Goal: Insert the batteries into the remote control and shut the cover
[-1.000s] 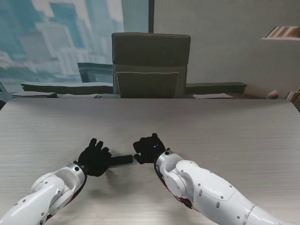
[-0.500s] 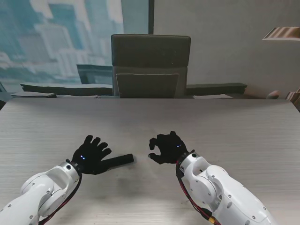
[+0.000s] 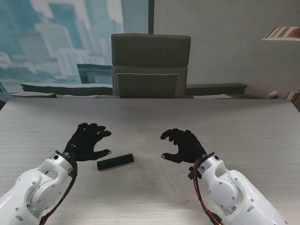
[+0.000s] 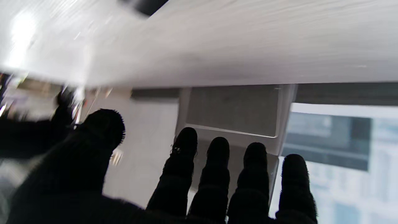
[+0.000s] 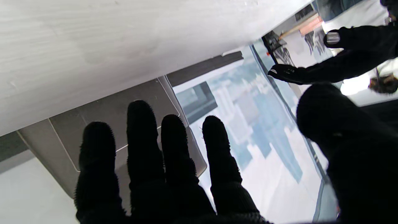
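We see the remote control [image 3: 115, 162] lying alone on the desk [image 3: 150, 117] between our 2 hands, touched by neither. The left hand [image 3: 88, 142] and right hand [image 3: 183, 146] hover with fingers spread, holding nothing. No loose batteries or cover show, so we judge the task finished or nearly so.

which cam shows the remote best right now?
The stand view: the whole remote control lies flat on the table, apart from the left hand and the right hand. The left wrist view catches only a blurred dark corner at its edge. The right wrist view shows none of it.
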Tool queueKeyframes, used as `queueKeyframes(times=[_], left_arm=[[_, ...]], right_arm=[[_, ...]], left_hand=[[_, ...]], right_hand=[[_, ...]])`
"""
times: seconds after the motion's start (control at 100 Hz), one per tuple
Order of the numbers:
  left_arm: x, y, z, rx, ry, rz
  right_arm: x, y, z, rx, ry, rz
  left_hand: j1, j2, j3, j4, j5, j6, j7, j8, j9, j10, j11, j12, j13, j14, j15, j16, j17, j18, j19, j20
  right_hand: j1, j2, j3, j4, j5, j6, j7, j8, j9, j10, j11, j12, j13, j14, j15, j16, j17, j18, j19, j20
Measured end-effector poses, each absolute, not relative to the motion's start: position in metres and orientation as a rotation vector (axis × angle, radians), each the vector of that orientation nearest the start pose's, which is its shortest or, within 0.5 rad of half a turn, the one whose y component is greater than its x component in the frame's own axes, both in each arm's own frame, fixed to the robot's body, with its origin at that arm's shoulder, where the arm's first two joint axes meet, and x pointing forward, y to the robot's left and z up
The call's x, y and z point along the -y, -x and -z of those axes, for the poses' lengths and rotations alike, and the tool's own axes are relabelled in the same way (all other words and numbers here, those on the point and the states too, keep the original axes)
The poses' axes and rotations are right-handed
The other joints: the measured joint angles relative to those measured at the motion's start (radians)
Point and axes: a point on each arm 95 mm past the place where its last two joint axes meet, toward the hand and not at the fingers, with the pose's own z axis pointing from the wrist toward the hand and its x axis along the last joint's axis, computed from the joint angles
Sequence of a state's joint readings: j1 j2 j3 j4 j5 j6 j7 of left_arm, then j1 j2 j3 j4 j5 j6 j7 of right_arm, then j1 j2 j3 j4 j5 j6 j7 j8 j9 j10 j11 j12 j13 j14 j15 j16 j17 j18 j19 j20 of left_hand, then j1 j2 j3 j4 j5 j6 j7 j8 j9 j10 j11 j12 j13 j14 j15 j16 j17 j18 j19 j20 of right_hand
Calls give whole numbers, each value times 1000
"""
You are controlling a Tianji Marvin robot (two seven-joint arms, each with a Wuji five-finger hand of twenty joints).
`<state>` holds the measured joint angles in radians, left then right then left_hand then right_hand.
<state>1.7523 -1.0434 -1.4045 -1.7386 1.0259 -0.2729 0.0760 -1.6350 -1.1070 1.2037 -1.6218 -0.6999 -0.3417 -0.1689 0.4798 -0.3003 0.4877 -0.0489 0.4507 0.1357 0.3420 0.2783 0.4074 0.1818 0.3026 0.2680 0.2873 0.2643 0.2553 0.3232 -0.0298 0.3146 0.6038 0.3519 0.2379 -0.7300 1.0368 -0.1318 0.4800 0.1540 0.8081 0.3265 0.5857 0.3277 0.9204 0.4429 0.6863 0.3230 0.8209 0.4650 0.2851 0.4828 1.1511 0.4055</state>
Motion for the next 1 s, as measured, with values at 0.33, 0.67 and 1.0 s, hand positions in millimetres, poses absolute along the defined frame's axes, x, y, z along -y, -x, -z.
queueKeyframes(times=[0.33, 0.67, 1.0], left_arm=[[-37, -364, 281, -1478, 1221, 2042], [-35, -352, 288, -1497, 1168, 2177], [-33, -349, 288, -1510, 1199, 2205]], right_arm=[[-12, -367, 298, -1262, -1257, -2211], [-9, -352, 300, -1148, -1334, -2248], [-7, -356, 290, -1096, -1270, -2327]], left_hand=[[70, -25, -203, 0, -22, 11, -144, -10, -60, 25, -91, -25, -45, 19, -67, -14, 0, 9, -163, 27], [72, -40, -202, 0, -84, 15, -215, -20, -87, 36, -105, -26, -45, 34, -82, -14, 14, 14, -216, 53], [81, -40, -181, 0, -84, 25, -227, -24, -87, 37, -105, -26, -30, 35, -77, -13, 26, 15, -217, 76]], right_hand=[[-62, -121, 69, -39, -126, 22, 1, -13, -102, -20, -113, -39, -79, 0, -248, -99, -49, 3, -206, -53], [-89, -121, 71, -39, -110, 32, 8, -26, -99, -20, -113, -39, -78, 0, -249, -99, -39, 4, -232, -53], [-89, -119, 71, -39, -72, 46, 7, -28, -98, -20, -113, -39, -78, 0, -229, -99, -38, 7, -233, -26]])
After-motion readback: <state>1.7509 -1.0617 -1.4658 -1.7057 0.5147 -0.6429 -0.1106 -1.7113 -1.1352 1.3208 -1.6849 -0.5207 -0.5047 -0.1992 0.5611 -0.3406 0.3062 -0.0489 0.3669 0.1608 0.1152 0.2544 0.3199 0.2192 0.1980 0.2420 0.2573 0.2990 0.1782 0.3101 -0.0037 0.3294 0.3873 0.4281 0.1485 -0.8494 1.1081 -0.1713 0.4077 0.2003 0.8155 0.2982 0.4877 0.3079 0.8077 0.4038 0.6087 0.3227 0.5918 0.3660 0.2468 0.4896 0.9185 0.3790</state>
